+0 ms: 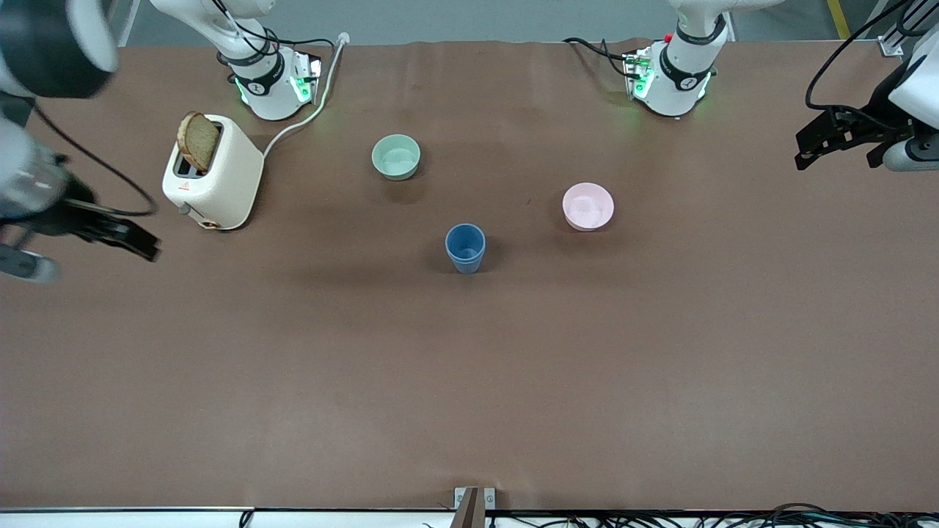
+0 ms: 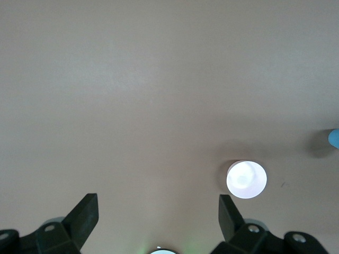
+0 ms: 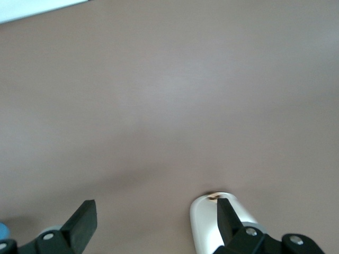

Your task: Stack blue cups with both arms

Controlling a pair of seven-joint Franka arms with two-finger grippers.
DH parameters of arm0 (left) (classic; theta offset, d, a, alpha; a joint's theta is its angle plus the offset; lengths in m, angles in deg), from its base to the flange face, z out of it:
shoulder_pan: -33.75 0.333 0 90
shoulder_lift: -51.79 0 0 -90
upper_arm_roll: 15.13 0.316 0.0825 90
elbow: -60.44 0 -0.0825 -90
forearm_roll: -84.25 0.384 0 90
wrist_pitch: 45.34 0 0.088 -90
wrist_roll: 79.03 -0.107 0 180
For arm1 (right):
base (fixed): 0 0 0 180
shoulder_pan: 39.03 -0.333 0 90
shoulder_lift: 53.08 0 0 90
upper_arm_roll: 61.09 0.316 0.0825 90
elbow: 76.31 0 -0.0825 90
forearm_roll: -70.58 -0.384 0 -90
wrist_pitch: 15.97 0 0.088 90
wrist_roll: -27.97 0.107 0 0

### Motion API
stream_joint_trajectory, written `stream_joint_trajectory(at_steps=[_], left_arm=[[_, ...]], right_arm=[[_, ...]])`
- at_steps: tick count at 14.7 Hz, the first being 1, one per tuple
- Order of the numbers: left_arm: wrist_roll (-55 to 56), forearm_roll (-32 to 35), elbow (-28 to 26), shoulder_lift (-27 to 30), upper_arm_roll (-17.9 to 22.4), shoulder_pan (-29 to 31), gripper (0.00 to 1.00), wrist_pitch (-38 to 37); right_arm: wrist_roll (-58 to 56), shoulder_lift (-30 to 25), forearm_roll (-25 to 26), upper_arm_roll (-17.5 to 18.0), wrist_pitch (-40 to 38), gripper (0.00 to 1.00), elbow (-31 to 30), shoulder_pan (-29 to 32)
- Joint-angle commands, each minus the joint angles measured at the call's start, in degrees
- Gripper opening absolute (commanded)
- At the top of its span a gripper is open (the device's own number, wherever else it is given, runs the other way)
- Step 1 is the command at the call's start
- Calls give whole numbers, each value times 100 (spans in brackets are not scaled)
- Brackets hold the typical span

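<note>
The stacked blue cups (image 1: 465, 248) stand upright mid-table, well apart from the empty, spread-fingered left gripper (image 1: 836, 139) and right gripper (image 1: 110, 235)

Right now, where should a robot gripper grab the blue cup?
Probably from straight above, pinching the rim wall of the blue cup. It stands upright, mouth open, no handle, with bare table around it. Both the left gripper and right gripper are open, up at the table's ends.

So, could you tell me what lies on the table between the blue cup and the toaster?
Nothing: in the front view the brown table is bare between the blue cup and the toaster; the green bowl sits farther from the camera.
</note>
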Motion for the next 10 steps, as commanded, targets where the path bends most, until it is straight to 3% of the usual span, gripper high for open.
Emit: stream_joint_trajectory(at_steps=[1,3,6,10], left_arm=[[-174,-40,82,-14,17,21,100,22],[-166,-31,82,-14,17,21,100,22],[-166,-13,82,-14,17,21,100,22],[-166,-5,82,-14,17,21,100,22]], right_arm=[[-1040,-486,-310,-577,-451,100,-155,-40],[-1727,-619,-513,-825,-654,100,-181,153],[-1818,-593,-514,-852,-576,100,-278,180],[-1818,-601,-514,-870,117,100,-524,215]])
